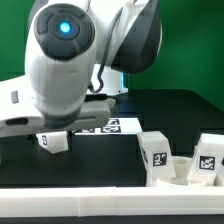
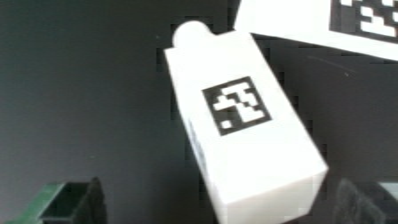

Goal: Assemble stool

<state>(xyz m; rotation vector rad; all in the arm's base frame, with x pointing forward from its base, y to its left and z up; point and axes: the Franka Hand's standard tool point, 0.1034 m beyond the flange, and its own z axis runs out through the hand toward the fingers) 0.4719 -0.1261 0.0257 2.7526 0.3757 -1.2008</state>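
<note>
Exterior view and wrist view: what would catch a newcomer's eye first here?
The big white arm with its glowing blue light fills the exterior view's left, above the black table. At that view's right, two blocky white legs sit side by side, markers showing. One white leg with a big marker fills the wrist view.

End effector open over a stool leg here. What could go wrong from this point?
1. The leg lies slanted across the gap of the open end effector, so closing may twist it or grip it crookedly.
2. A white tagged surface sits right at the leg's far end; a shifting leg could catch on it.
3. The fingers sit near one end of the leg, so it might tip when lifted.
</note>
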